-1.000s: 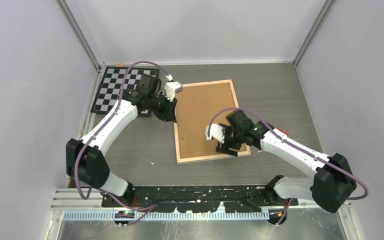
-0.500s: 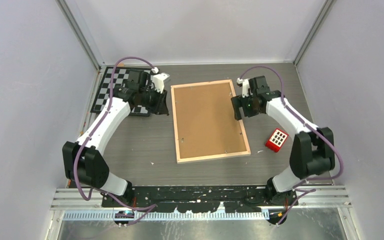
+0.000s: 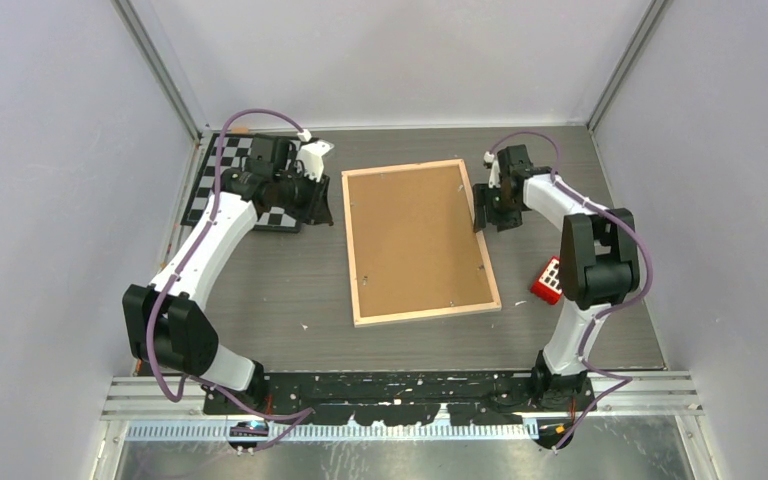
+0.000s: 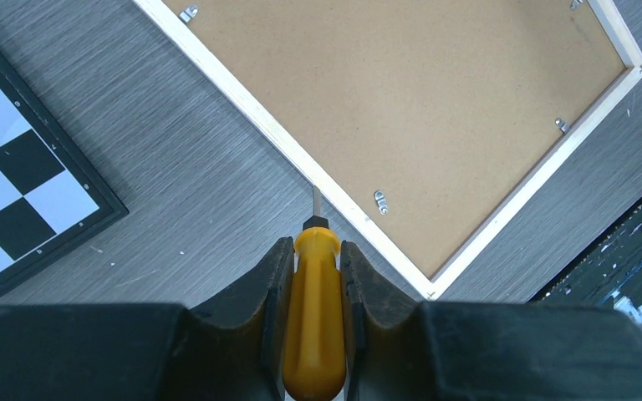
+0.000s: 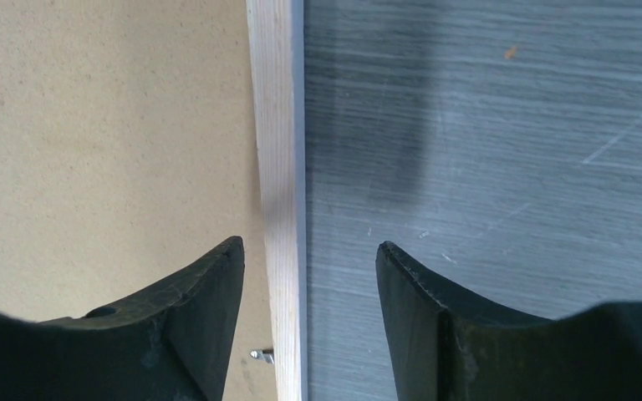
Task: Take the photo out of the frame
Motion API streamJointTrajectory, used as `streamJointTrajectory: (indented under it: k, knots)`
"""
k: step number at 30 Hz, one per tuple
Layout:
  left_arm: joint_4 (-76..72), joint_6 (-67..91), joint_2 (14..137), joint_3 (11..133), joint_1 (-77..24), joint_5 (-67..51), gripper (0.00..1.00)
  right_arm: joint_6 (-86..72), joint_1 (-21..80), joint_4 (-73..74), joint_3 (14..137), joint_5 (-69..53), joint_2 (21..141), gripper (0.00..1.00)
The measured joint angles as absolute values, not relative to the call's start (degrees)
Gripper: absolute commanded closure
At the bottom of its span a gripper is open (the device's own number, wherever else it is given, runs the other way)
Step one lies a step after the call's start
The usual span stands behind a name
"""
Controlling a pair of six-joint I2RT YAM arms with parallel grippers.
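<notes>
Within the last second the right arm has swung off the near-right part of the frame and folded back to its far right edge, uncovering a red block on the table beside it. The right gripper now has its jaws apart, straddling the pale wood rim without closing on it. The left gripper, clamped on a yellow-handled screwdriver, has drawn slightly back from the left rim towards the checkerboard. The blade tip points at the rim's outer edge, still in the air and short of it. The frame lies face down mid-table with its brown backing up and its metal tabs flat over the board (so the photo, unseen, is presumably still shut in beneath). This looks like repositioning: one arm to steady the frame, the other to lever the tabs.
</notes>
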State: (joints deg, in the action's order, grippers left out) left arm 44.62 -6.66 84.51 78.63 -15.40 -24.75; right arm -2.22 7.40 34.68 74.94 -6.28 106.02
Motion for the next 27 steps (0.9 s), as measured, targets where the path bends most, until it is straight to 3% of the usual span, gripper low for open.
streamJointTrajectory:
  k: [10,18,27]
  knots:
    - [45.1,-8.0,84.7,78.8,-15.2,-24.5,1.00,-2.3,7.8,35.0,81.3,-8.5,114.3,0.59]
    - [46.6,-8.5,84.9,79.4,-14.7,-24.5,1.00,1.8,10.0,38.5,86.0,-8.1,117.0,0.98]
    - [46.3,-9.8,85.1,79.1,-14.8,-24.3,1.00,8.0,11.0,42.2,90.1,-9.4,119.3,1.00]
